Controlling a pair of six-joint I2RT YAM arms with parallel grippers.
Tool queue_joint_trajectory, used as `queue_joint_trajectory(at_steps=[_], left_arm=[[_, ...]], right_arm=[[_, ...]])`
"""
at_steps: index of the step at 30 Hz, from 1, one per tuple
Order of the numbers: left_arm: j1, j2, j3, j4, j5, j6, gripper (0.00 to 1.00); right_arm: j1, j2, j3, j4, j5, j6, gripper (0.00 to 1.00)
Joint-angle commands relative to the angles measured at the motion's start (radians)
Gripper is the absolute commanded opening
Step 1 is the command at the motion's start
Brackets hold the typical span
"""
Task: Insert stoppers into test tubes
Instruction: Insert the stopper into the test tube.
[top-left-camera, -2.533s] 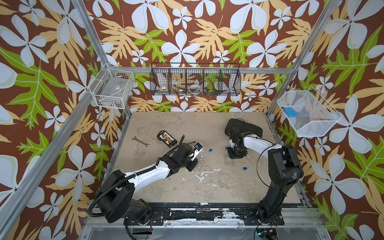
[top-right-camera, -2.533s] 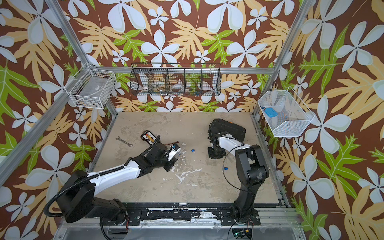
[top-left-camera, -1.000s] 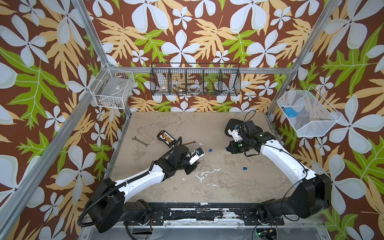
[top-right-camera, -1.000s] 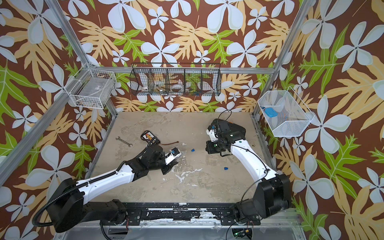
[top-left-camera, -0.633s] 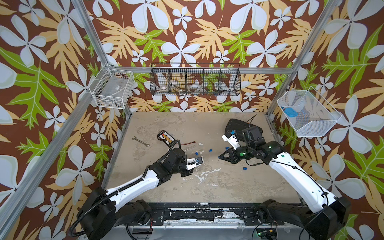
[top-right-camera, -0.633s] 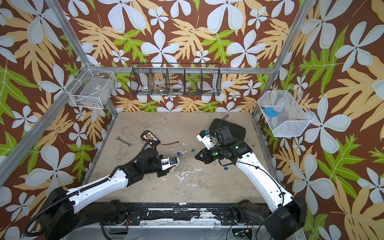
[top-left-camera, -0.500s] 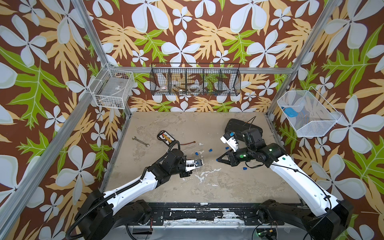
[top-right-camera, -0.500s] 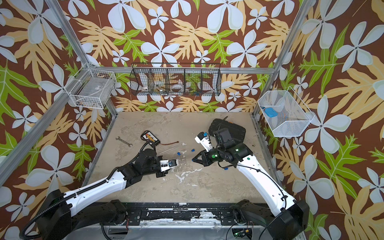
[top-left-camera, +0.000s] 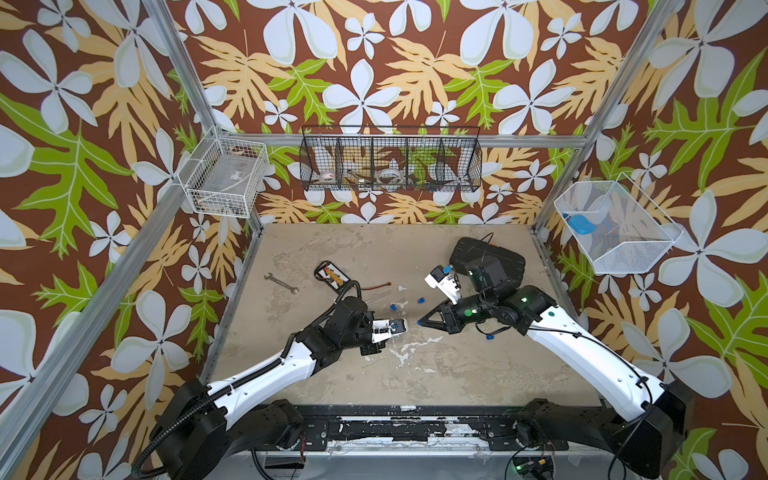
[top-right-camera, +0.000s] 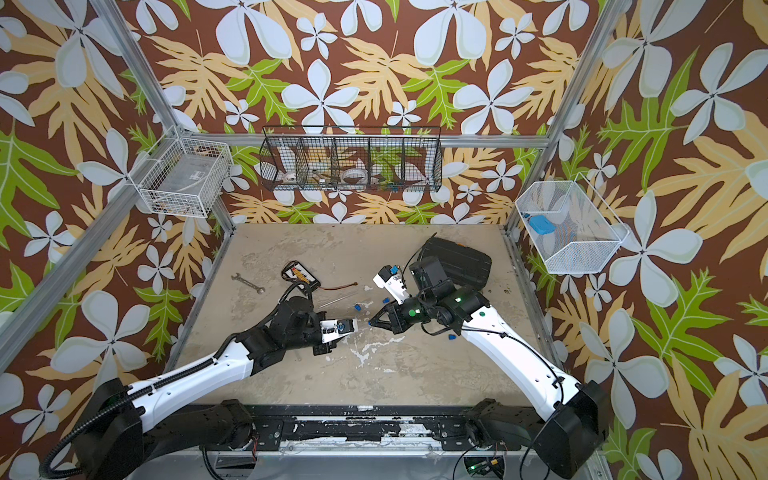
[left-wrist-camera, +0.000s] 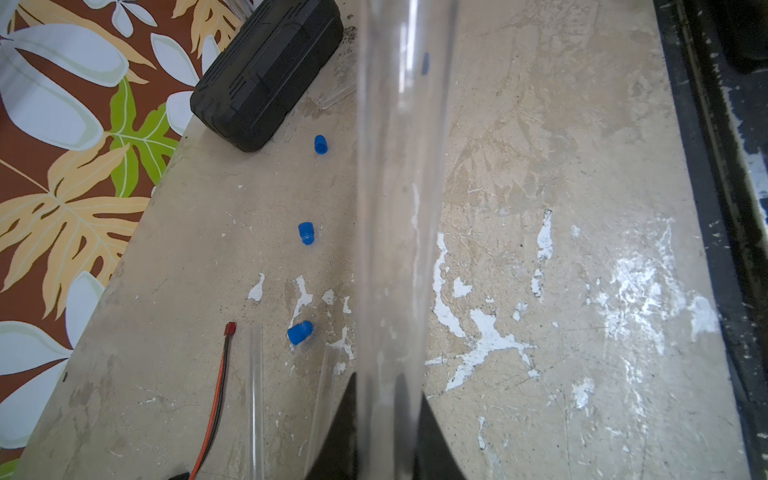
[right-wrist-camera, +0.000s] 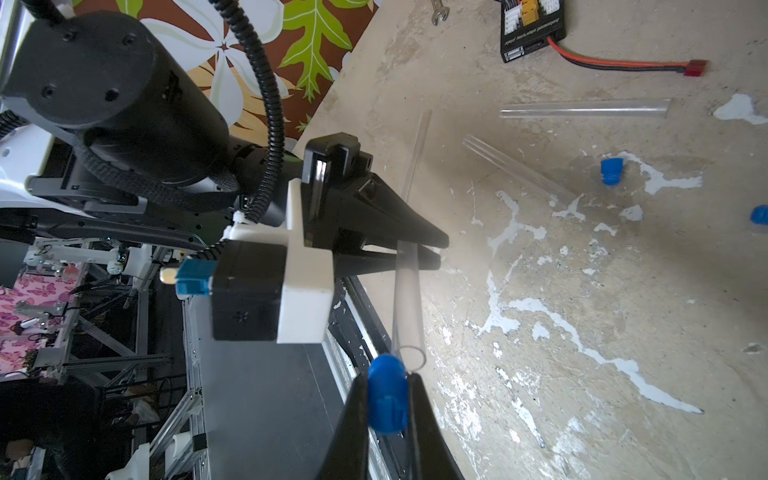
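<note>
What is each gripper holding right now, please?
Left gripper: closed on a test tube.
Right gripper: closed on a blue stopper.

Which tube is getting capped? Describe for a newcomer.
Look at the middle of the table. The left pincer grips one clear tube, its open mouth near the blue stopper in the right pincer. Only it is lifted; other tubes lie flat.

On the beige table (top-left-camera: 457, 374) we see a silver wrench (top-left-camera: 281, 283) beside a black connector board (top-left-camera: 332, 274) trailing a red-black lead (top-left-camera: 374, 286), and a black case (top-left-camera: 507, 255) at the far right. On the walls hang a black wire basket (top-left-camera: 390, 160), a white wire basket (top-left-camera: 224, 183) and a white mesh basket (top-left-camera: 623, 249).
</note>
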Motion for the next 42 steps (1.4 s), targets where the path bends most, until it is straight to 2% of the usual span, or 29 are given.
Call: queue_joint_trajectory(at_steps=[1,35,38,42], left_arm=[[-0.001,0.003,0.011,0.020,0.027,-0.025,0.00],[-0.001,0.026,0.049,0.040,0.044,-0.101,0.00],[-0.001,0.023,0.067,0.055,0.024,-0.113,0.00],[-0.013,0.013,0.069,0.092,-0.057,-0.088,0.00]], right_arm=[[0.002,0.007,0.008,0.010,0.029,-0.004,0.11],[0.013,0.065,0.021,-0.004,0.045,-0.027,0.10],[0.017,0.089,0.021,0.032,0.028,0.020,0.06],[0.024,0.130,0.029,0.076,-0.016,0.109,0.02]])
